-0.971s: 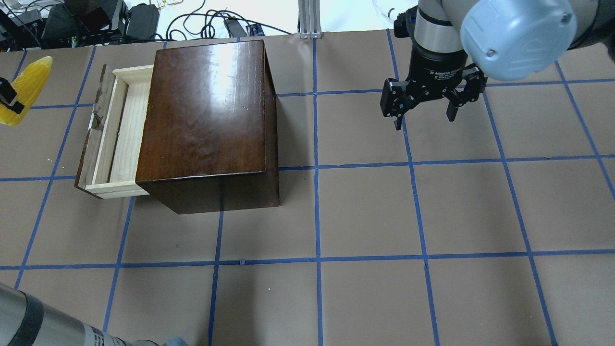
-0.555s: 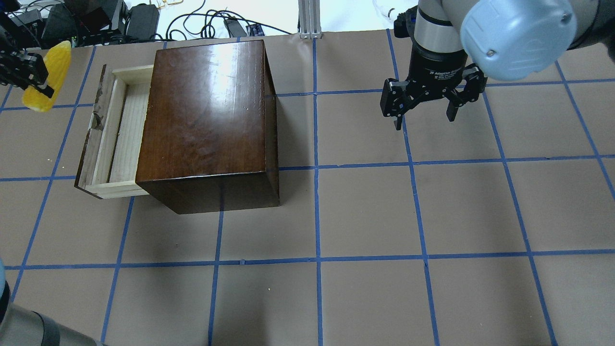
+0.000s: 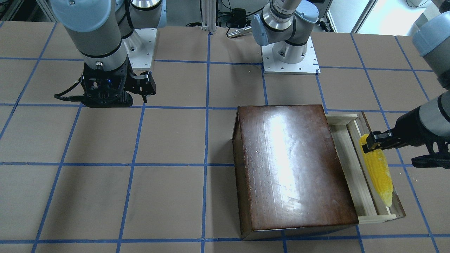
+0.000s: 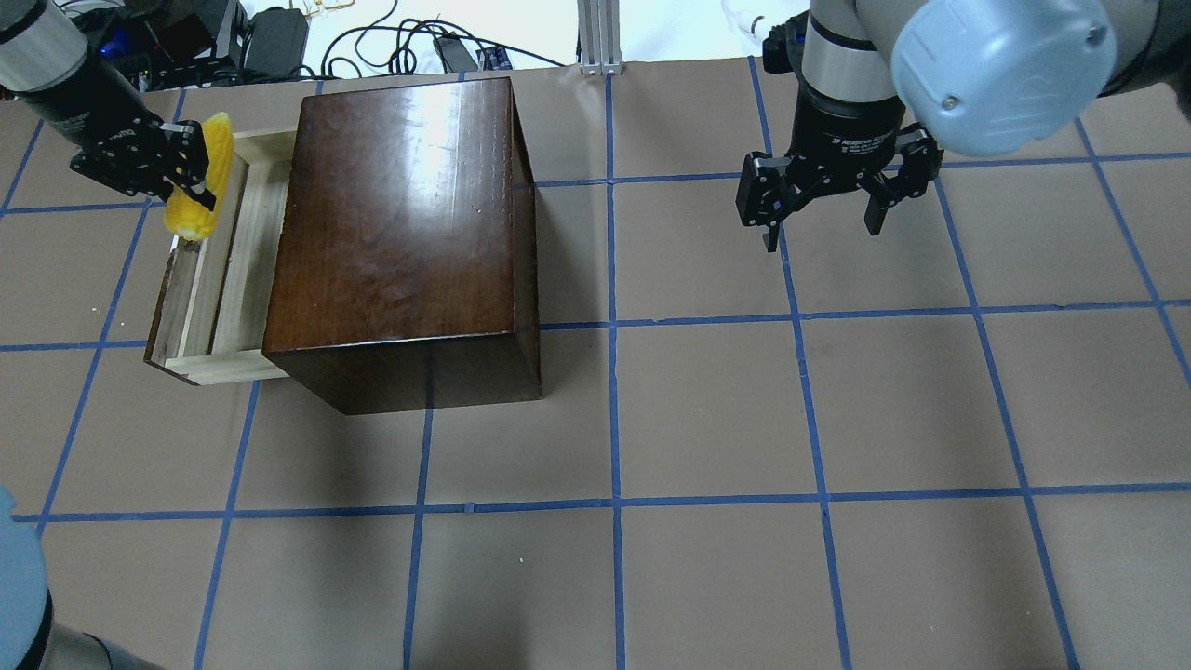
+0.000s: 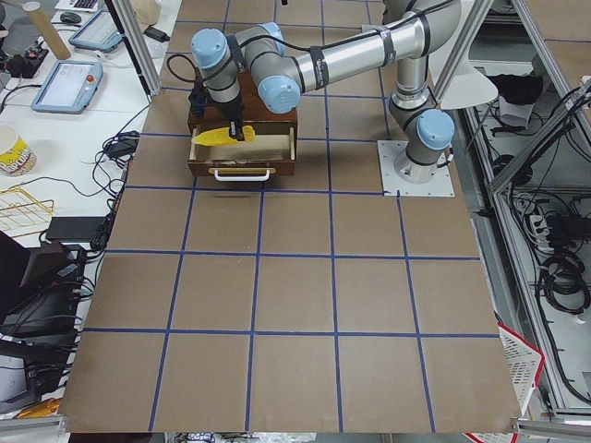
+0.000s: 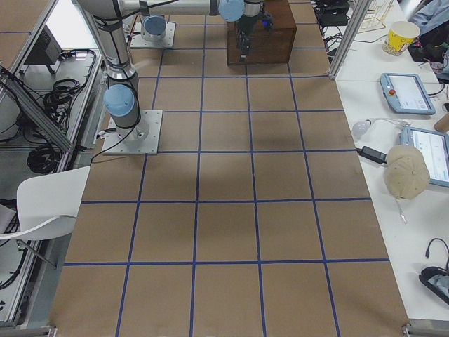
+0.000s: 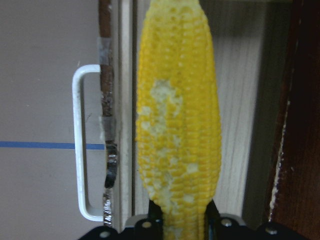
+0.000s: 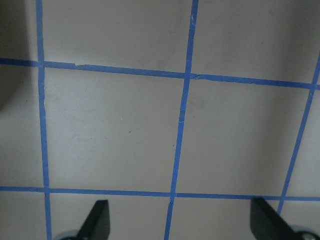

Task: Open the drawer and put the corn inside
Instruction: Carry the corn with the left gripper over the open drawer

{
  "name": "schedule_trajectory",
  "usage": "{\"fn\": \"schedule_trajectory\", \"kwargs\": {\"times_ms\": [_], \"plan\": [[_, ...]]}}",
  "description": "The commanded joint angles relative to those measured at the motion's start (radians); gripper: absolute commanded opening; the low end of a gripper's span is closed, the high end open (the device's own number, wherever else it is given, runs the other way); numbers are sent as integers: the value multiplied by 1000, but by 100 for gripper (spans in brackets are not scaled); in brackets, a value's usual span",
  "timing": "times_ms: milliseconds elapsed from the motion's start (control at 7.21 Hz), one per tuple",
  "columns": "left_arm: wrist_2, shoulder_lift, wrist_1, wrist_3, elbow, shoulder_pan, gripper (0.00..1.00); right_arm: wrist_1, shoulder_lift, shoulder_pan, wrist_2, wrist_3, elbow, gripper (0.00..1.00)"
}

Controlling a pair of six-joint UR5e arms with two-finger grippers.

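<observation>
My left gripper [image 4: 191,177] has swung in from the table's edge, pinching the corn [image 3: 379,174] by its blunt end above the open drawer [image 3: 346,154] just beneath; it still has to go further in and down before the release, with the right gripper [image 4: 822,233] spread, far aside.

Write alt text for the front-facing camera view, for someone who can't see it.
At the right edge, the left gripper holds a yellow corn cob lengthwise over the open drawer of a dark wooden box. The right gripper hangs open over the table at upper left, away from the box.
</observation>
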Motion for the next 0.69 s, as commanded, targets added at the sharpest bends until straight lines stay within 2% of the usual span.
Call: {"fn": "schedule_trajectory", "kwargs": {"times_ms": [0,555], "plan": [[-14,-11,3,8,-29,-3,0,0,0,0,0,0,0,100],[-13,-57,9,15,-40,5,0,0,0,0,0,0,0,100]]}}
